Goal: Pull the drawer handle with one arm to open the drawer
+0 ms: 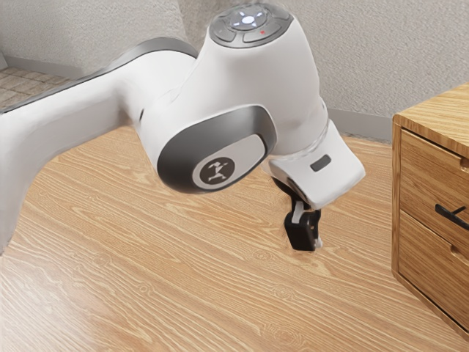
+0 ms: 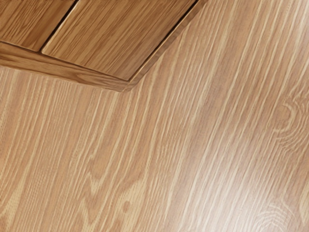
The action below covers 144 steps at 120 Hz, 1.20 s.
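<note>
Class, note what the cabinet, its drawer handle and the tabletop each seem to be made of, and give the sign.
Cabinet: light brown wood, matte, with fine straight grain lines. Drawer handle: dark, smooth bar, perhaps metal or plastic; too small to settle. Tabletop: wood or wood-look laminate, slightly glossy, with broad wavy grain and knots.

White arm point(image 1: 73, 125); black pincer point(image 1: 303, 240); wood-grain drawer point(image 1: 425, 183), table point(image 1: 146, 286).

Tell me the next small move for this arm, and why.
Probably carry the gripper toward the exterior view's right, up to the black drawer handle. The gripper hangs low over the wooden table, apart from the wooden cabinet and touching nothing, and the handle's drawer front looks flush with the cabinet, not yet pulled out.
</note>
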### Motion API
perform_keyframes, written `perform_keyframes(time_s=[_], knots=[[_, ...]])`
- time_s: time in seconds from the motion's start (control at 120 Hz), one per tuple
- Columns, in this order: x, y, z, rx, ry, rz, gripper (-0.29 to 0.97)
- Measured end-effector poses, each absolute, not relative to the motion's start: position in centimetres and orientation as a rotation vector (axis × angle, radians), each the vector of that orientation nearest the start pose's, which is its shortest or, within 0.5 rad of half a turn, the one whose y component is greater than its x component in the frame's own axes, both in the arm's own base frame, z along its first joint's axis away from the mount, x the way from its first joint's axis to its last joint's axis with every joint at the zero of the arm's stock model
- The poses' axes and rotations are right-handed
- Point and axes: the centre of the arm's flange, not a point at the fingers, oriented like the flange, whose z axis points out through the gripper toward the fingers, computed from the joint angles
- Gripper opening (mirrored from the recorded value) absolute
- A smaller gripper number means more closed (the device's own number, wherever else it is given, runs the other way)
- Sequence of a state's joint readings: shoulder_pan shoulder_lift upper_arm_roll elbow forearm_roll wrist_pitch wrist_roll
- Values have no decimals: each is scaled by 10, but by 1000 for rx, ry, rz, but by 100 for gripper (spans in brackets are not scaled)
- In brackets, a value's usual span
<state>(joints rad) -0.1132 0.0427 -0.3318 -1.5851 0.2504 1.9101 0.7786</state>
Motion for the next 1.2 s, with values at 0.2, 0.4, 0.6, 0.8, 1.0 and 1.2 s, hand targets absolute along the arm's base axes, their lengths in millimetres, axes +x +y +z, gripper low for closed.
perform_keyframes(time_s=[0.2, 0.4, 0.6, 0.8, 1.0, 1.2], knots=[[514, -320, 627, -1982, 1996, -404, 68], [506, -337, 636, -1834, 2097, -435, 68], [531, -310, 636, -1781, 2081, -491, 68], [515, -344, 640, -1632, 2158, -593, 68], [510, -365, 636, -1550, 2217, -629, 68], [529, -354, 627, -1555, 2223, -625, 68]])
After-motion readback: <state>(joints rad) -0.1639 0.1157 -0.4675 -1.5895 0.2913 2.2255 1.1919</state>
